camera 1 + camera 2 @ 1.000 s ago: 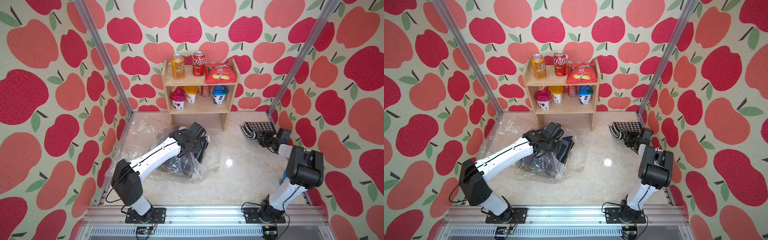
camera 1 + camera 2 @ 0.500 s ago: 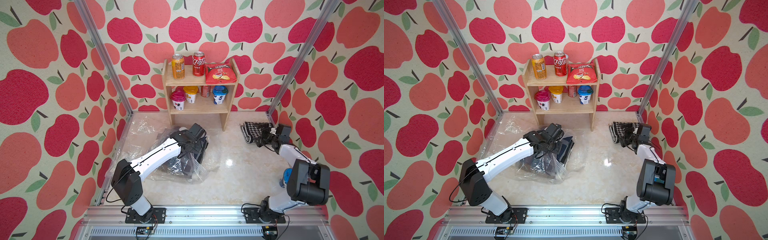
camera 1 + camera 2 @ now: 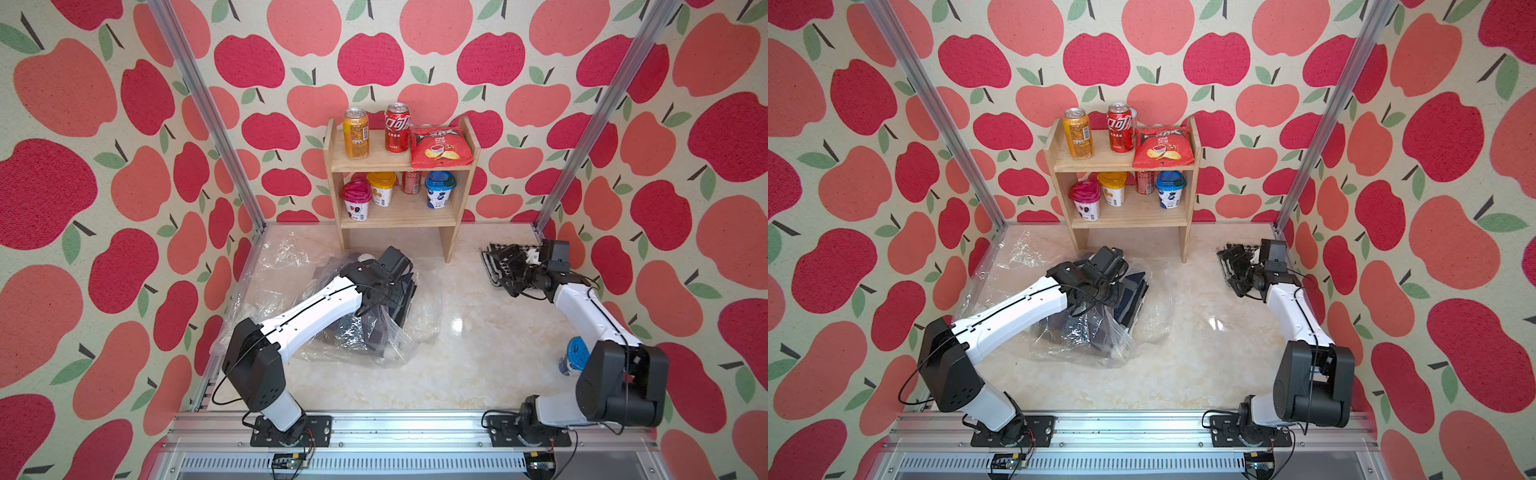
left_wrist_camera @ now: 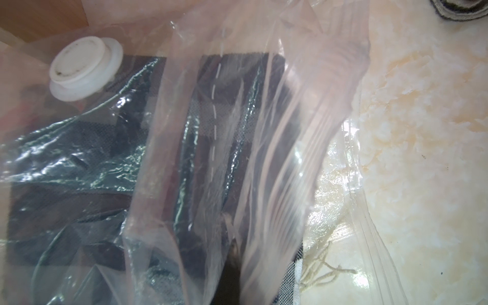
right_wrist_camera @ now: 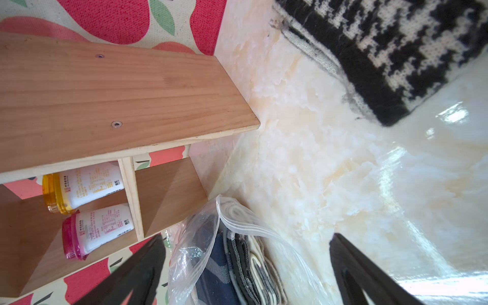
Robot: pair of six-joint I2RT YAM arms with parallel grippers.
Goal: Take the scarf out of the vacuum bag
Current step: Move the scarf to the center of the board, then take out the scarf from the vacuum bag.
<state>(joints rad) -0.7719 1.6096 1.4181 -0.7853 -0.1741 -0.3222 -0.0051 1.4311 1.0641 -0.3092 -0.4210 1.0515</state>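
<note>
Evidently extraction is midway. Nearest, the vacuum bag (image 3: 386, 345) is sprawled on the left half of the desk (image 3: 457, 374), its film pinched by the closed left tool (image 4: 231, 264). A folded checked scarf (image 3: 1133, 295) is lodged inside, long axis near-to-far, layered edges turned rightward to the mouth. Farther off, the right tool (image 3: 505, 270) is spread wide beside a houndstooth scarf (image 5: 396, 52); a reach into the mouth is probably needed.

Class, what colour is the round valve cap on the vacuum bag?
White. The valve cap on the vacuum bag shows best in the left wrist view.
</note>
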